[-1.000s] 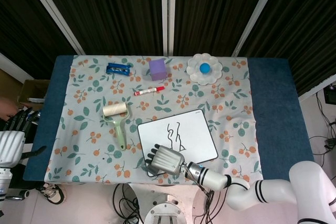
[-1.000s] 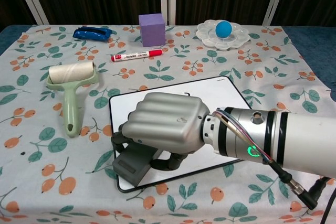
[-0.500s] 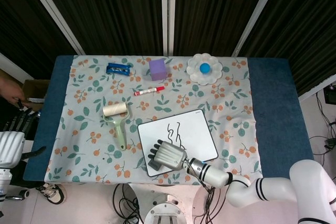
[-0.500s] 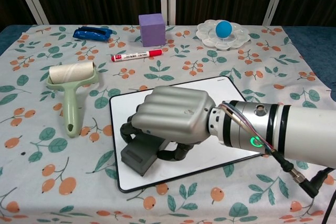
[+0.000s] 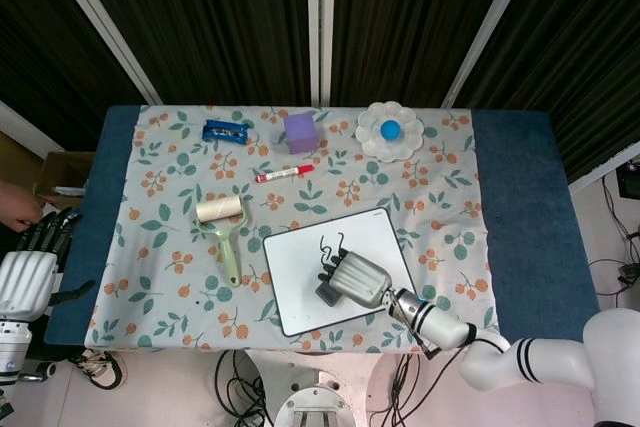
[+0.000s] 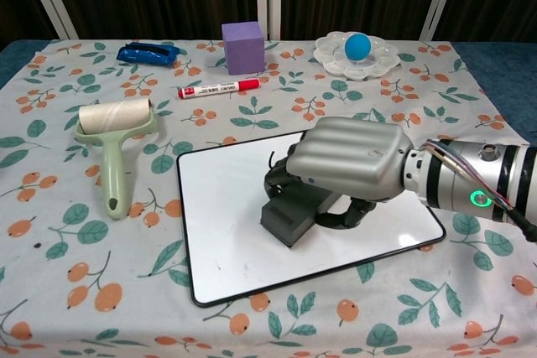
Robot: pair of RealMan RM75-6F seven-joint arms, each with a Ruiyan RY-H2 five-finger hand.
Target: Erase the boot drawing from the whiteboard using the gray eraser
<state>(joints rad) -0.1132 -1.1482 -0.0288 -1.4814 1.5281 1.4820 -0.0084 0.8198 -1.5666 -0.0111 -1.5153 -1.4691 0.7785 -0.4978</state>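
Note:
The whiteboard (image 5: 300, 287) (image 6: 226, 232) lies on the flowered cloth near the table's front edge. My right hand (image 5: 358, 277) (image 6: 348, 161) grips the gray eraser (image 6: 289, 217) (image 5: 327, 293) and holds it down on the board's middle. Only the top black strokes of the boot drawing (image 5: 330, 242) (image 6: 274, 159) show, just beyond the hand; the hand hides whatever else is under it. My left hand (image 5: 28, 267) hangs off the table's left edge with its fingers spread and nothing in it.
A green lint roller (image 5: 224, 232) (image 6: 113, 144) lies left of the board. Behind it are a red marker (image 5: 283, 174) (image 6: 218, 88), a purple cube (image 5: 300, 131) (image 6: 243, 46), a blue object (image 5: 227, 130) (image 6: 147, 54) and a white flower-shaped dish holding a blue ball (image 5: 390, 130) (image 6: 357, 45).
My right hand slid the eraser from the board's front left corner toward its middle and right. Most of the boot's lower strokes no longer show. The left hand barely shifted.

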